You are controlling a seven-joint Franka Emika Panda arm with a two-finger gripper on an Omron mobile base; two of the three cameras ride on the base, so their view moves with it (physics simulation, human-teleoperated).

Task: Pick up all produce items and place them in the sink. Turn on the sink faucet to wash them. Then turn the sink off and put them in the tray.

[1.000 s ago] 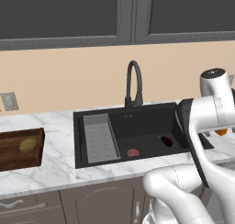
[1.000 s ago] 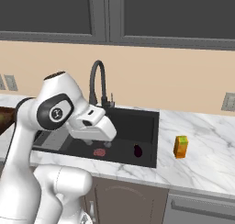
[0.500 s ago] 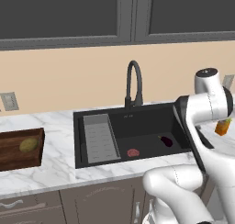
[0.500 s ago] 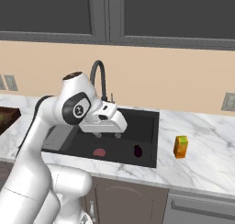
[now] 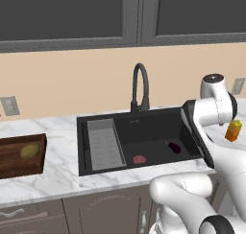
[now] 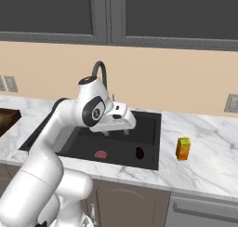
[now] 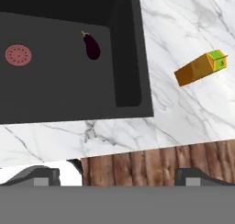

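Right now the hand [image 6: 117, 133] hangs above the sink [image 6: 149, 128] with its jaws spread wide and nothing between them. Below it and a little toward the tabletop's left end lies the dark purple produce item [image 6: 139, 152] on the basin floor, with the flat red disc [image 6: 100, 154] farther to the same side. Well behind the hand and to its left stands the sink faucet [image 6: 101, 70], arched over the basin. Well off to the hand's left sits the tray [image 5: 19, 157], and the olive-yellow produce item [image 5: 30, 151] rests inside it. Off to the hand's right, an orange block [image 6: 183, 148] stands on the marble tabletop [image 6: 204, 165].
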